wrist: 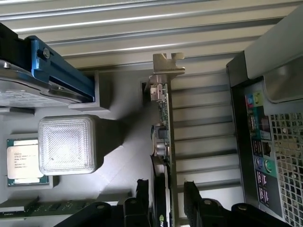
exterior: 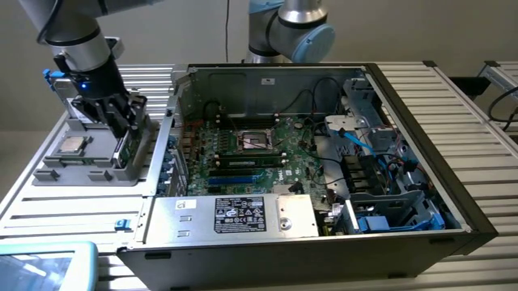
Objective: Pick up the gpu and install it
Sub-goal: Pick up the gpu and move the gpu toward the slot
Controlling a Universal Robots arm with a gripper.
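The gpu (wrist: 164, 124) stands on its edge in a slot of the grey parts holder (exterior: 81, 167), its silver end bracket (wrist: 167, 66) at the far end. In the exterior view, the gpu (exterior: 122, 151) is at the left, beside the open computer case (exterior: 421, 182). My gripper (exterior: 121, 124) is lowered directly over the card. Its black fingers (wrist: 142, 198) stand one on each side of the card's black heatsink end, and my gripper (wrist: 166, 201) is open, with a small gap on each side.
The holder also carries a processor chip (wrist: 22, 161), a silver drive with blue tabs (wrist: 52, 71) and a green memory stick (wrist: 47, 206). The case's rear port panel (wrist: 260, 146) is close beside the holder. The motherboard (exterior: 242, 151) lies exposed inside the case.
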